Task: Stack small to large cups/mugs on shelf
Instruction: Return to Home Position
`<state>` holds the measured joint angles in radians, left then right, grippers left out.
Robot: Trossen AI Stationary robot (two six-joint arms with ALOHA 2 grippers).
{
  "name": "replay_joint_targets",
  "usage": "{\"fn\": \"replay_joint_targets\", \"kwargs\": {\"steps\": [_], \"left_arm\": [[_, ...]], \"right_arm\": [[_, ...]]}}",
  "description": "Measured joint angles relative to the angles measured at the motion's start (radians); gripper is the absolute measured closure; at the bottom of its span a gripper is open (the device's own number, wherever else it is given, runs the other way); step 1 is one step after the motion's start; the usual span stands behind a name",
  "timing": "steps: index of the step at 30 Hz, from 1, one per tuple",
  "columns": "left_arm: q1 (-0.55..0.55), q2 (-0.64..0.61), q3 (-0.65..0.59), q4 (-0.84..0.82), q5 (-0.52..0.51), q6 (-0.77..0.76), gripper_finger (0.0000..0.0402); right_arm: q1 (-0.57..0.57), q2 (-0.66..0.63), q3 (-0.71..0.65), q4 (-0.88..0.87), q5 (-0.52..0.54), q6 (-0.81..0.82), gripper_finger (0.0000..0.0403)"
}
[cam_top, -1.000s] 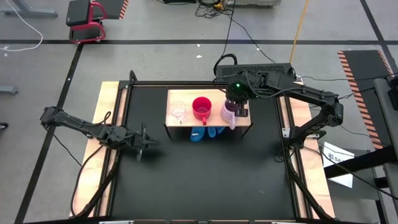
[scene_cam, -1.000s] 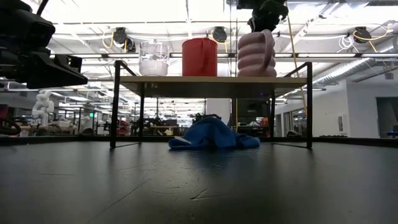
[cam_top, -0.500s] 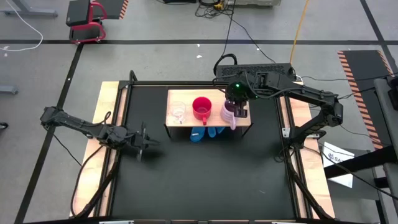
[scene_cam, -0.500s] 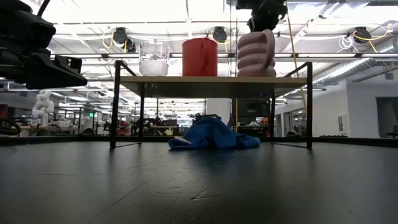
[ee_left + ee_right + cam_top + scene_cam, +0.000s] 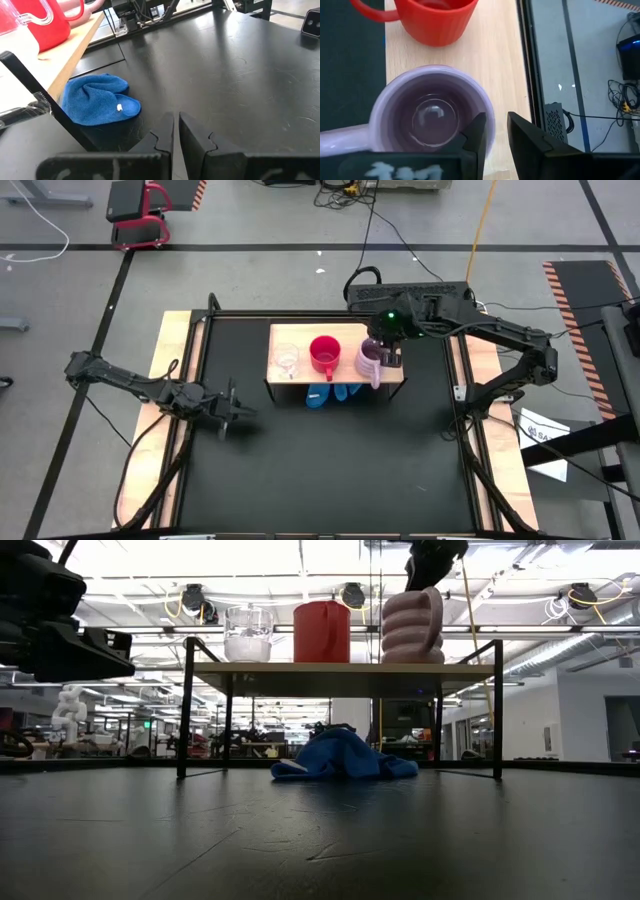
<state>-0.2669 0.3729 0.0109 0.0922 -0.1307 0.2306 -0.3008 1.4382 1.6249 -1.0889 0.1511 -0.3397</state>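
Hovering at the rim of the lilac ribbed mug (image 5: pixel 432 117), the right tool (image 5: pixel 496 120) is showing its fingers only narrowly parted and is gripping nothing; in the low view it is reaching down to the mug's top edge. The mug is standing upright at the right end of the shelf (image 5: pixel 300 336), on the light wooden board, with its handle turned toward the front edge of the desk (image 5: pixel 330 470). Just beside it, in the middle of the board, the red mug (image 5: pixel 324 354) is standing upright, and the small clear glass cup (image 5: pixel 286 358) is sitting at the left end, so the three are forming a row from smallest to largest. A crumpled blue cloth (image 5: pixel 340 755) is lying on the desk under the shelf. The left tool (image 5: pixel 175 117) is waiting low over the left part of the desk, well apart from the shelf, with its fingers pressed together and empty.
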Motion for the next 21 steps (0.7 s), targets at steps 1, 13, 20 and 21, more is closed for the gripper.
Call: {"fn": "replay_joint_targets", "kwargs": {"steps": [1,13,20,21], "left_arm": [[0.0,0.0,0.0,0.0,0.0,0.0,0.0371],[0.0,0.0,0.0,0.001,0.0,0.0,0.0371],[0.0,0.0,0.0,0.002,0.0,0.0,0.0371],[0.0,0.0,0.0,0.002,0.0,0.0,0.0371]], "right_arm": [[0.0,-0.011,0.0,0.0,0.0,0.003,0.0332],[0.029,-0.179,0.0,0.0,-0.079,0.036,0.0339],[0.088,-0.231,0.0,-0.02,-0.156,0.022,0.0397],[0.098,-0.231,0.0,-0.03,-0.159,0.027,0.0397]]}}
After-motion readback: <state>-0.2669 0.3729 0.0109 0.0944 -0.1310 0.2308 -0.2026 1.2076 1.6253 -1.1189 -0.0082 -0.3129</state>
